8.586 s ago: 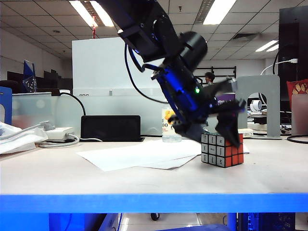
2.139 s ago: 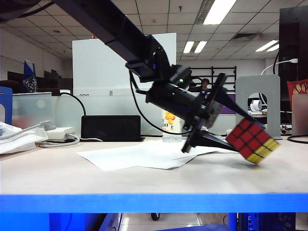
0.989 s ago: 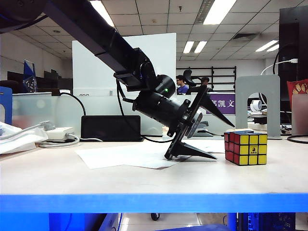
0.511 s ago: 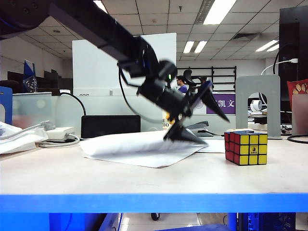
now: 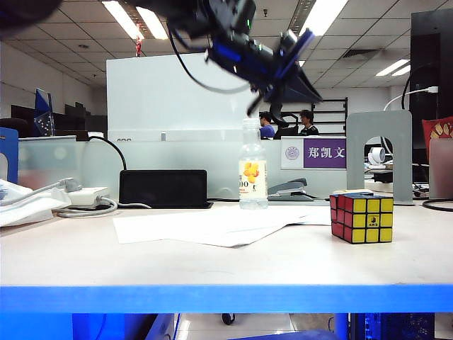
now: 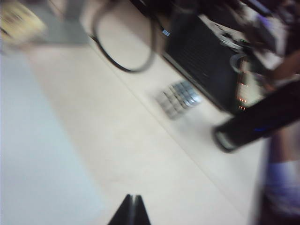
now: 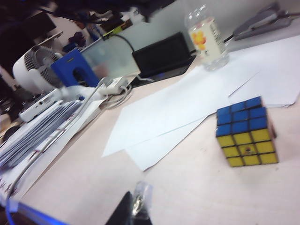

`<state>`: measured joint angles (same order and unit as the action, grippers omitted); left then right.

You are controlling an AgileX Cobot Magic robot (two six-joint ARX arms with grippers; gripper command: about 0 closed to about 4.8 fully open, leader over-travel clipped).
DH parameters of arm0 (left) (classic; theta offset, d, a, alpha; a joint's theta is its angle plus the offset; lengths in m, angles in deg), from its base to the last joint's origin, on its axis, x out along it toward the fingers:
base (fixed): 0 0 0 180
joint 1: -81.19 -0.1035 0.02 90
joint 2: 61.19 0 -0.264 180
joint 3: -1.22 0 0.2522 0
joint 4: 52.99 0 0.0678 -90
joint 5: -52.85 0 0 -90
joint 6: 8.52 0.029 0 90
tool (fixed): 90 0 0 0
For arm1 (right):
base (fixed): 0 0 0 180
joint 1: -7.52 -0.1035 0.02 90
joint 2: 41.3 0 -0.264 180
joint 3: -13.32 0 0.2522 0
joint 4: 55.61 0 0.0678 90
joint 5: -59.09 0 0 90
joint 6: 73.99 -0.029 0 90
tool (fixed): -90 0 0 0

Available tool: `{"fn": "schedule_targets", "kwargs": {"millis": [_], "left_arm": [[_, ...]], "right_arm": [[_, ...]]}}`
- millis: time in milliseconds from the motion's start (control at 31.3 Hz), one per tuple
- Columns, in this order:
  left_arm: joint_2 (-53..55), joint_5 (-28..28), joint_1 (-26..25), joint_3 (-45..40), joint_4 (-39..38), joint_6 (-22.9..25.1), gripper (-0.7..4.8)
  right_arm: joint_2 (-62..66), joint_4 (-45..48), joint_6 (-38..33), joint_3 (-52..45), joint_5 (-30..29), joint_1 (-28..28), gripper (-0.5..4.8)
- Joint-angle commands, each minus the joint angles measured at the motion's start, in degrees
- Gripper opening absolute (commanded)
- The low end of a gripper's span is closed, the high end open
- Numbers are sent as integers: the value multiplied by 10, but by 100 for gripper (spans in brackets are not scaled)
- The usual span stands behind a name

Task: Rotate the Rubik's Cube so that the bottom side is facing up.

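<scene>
The Rubik's Cube (image 5: 362, 217), black-framed with yellow face front, red side, blue top, sits flat on the table, well below the raised left gripper (image 5: 283, 67), fingers pressed together. Right gripper (image 7: 131, 213): its fingertips meet, well away from the cube.

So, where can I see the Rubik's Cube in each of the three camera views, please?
Exterior view: the Rubik's Cube sits on the table at the right, yellow face toward the camera, right of the clear bottle.
Left wrist view: not in it; the picture is blurred.
Right wrist view: at the right edge, blue face up, yellow face toward the camera.
Shared landmark: the clear bottle and the white paper sheets.
</scene>
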<state>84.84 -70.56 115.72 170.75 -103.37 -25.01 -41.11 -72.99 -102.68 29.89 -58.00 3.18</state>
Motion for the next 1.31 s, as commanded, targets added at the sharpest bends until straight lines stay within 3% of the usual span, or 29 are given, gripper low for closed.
{"fn": "schedule_targets", "kwargs": {"millis": [32, 96, 223, 447, 894, 1117, 1245, 1309], "left_arm": [[-51, 159, 8, 5, -19, 122, -5], [-75, 213, 10, 5, -8, 124, -4], [-111, 236, -2, 5, 11, 106, -5], [-172, 330, -2, 5, -56, 204, -5], [-403, 492, -2, 5, -198, 285, -4], [-542, 580, -2, 5, -349, 296, -4], [-603, 594, -2, 5, -456, 262, -4], [-637, 604, -1, -7, -459, 251, -4]], "right_arm": [[-1, 47, 0, 12, 7, 1, -1], [-1, 56, 0, 18, 21, 1, -2], [-1, 56, 0, 29, 49, 1, -1], [-1, 56, 0, 48, 66, 1, -2], [-1, 70, 1, 82, 154, 1, -1], [-1, 54, 4, 78, 246, 1, -1], [-1, 52, 10, 66, 294, 1, -1], [-1, 52, 31, 56, 297, 1, -1]]}}
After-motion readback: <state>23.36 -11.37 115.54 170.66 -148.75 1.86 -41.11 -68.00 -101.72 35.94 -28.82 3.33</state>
